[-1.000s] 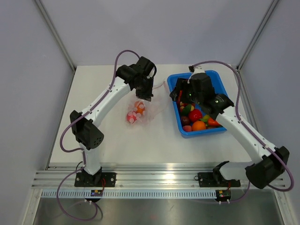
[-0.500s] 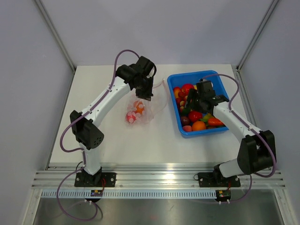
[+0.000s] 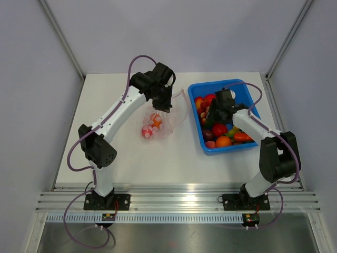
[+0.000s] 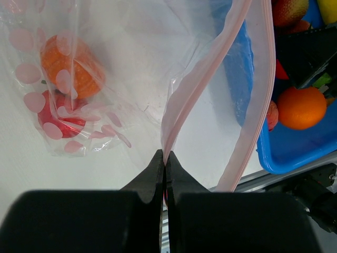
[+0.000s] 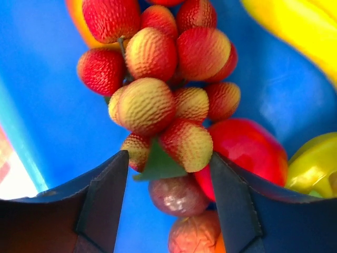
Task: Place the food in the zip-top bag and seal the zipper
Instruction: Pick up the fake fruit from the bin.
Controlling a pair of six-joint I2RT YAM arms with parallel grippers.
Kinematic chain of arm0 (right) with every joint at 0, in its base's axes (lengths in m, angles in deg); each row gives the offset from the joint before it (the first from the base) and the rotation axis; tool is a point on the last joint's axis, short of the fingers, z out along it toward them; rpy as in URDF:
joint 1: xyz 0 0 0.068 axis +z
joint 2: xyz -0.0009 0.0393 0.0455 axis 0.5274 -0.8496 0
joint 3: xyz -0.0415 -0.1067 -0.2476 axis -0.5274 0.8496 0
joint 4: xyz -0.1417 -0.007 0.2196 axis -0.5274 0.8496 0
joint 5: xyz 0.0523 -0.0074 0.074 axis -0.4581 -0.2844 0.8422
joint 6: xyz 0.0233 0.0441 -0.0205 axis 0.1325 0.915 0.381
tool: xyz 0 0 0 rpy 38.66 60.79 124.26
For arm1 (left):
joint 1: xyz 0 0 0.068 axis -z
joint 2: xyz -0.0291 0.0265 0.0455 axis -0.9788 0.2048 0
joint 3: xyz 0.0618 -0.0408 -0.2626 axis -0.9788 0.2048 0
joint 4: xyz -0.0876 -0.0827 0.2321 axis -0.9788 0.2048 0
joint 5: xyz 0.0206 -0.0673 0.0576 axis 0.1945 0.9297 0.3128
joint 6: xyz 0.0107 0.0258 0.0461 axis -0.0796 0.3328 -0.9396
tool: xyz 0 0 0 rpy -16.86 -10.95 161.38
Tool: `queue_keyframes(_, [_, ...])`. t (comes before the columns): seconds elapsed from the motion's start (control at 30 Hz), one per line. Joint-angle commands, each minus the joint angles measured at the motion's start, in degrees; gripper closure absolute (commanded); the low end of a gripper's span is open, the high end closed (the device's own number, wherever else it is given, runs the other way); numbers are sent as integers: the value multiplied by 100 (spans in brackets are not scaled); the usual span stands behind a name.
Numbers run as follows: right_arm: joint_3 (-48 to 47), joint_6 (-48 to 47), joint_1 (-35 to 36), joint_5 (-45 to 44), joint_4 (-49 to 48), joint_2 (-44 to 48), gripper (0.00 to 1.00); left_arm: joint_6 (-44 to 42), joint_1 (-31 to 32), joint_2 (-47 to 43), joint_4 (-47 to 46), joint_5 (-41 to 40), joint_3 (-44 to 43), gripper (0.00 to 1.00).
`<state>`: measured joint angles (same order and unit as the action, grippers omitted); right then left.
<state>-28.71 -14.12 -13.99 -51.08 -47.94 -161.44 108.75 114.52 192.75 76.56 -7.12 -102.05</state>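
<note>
The zip-top bag (image 3: 160, 125) lies on the white table, left of the blue tray (image 3: 247, 95). It holds an orange piece (image 4: 71, 66) and a red piece (image 4: 60, 118) of food. My left gripper (image 3: 165, 104) is shut on the bag's pink zipper strip (image 4: 197, 84) and holds the mouth edge up; the other lip (image 4: 258, 105) hangs apart, so the mouth is open. My right gripper (image 3: 210, 112) is open, low inside the tray. Its fingers (image 5: 105, 195) flank the lower end of a red-yellow lychee cluster (image 5: 158, 68); I cannot tell if they touch it.
The tray holds more food: an orange (image 3: 223, 141), a red fruit (image 5: 242, 153), a yellow banana (image 5: 300, 26) and a brownish ball (image 5: 176, 195). The tray's near wall (image 4: 287, 153) is close to the bag's mouth. Frame posts stand at the table's back corners.
My right gripper has swung round and dropped into the tray, down to the lychee cluster. The left gripper and the bag have not moved.
</note>
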Motion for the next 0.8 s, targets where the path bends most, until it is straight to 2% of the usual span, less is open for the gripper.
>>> queue_keyframes(0.0, [-237,74,17,-546,-394,-135,43,12,-4,-49,-84,39,-241,100])
queue_keyframes(0.1, [-378,-23,0,-792,-403,-118,69,3,-4,-67,-75,30,-241,100])
queue_keyframes(0.13, [-422,-75,8,-932,-438,-92,86,3,-4,-75,-84,30,-232,100])
queue_keyframes(0.2, [-492,-128,-61,-969,-430,-30,92,-6,-4,-110,-93,-14,-197,100])
queue_keyframes(0.23, [-571,-154,-79,-960,-438,-4,100,-14,-4,-111,-93,-14,-180,100])
queue_keyframes(0.57, [-1125,-620,-466,-407,-34,251,100,-67,-4,-111,-66,-93,-215,100])
queue_keyframes(0.77, [-1976,-1025,-1185,59,369,-477,98,-50,-4,-40,-93,-22,-232,100])
